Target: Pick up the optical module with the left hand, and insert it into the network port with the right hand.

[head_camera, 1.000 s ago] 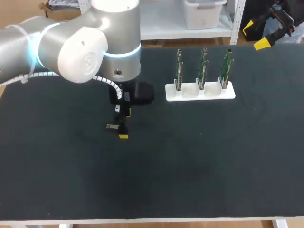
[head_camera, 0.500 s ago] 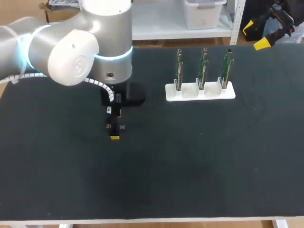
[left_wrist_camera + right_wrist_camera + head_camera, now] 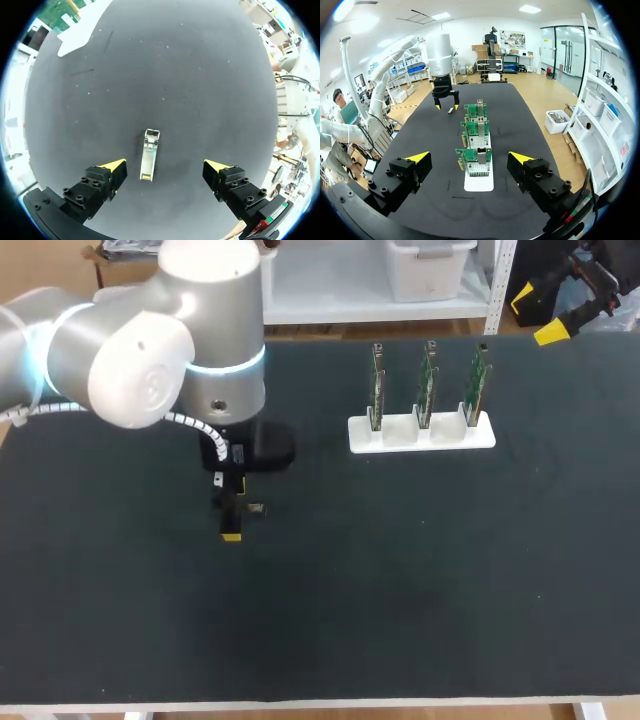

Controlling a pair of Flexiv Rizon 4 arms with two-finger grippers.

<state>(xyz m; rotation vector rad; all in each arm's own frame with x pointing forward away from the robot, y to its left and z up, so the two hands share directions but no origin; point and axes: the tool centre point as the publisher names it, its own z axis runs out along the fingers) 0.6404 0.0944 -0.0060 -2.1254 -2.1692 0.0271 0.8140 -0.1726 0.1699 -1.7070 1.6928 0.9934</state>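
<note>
The left claw (image 3: pixel 165 167) hangs over the counter with its yellow-tipped fingers spread wide. The small silver rectangular optical module (image 3: pixel 149 160) lies flat on the black counter (image 3: pixel 400 590) between the two fingers, nearer one than the other. Neither finger touches it, so there is no grasp yet. In the head view this spot is left of centre on the counter, under the wrist of the silver left arm (image 3: pixel 150 370).

The right claw (image 3: pixel 469 157) is also spread and empty. It faces the end of the white plastic holder (image 3: pixel 420 435), which stands at the far right of centre, well apart from the module. Three green circuit boards (image 3: pixel 476 134) stand upright in the holder in a row. The nearest board carries a metal network port (image 3: pixel 477 156) facing the right claw.

Progress assessment: no step of the task is complete. The left claw is aligned for pickup only. Remaining steps:
1. Grip the module.
2. Lift it.
3. Transfer it to the right claw.
4. Insert it into a port.
</note>
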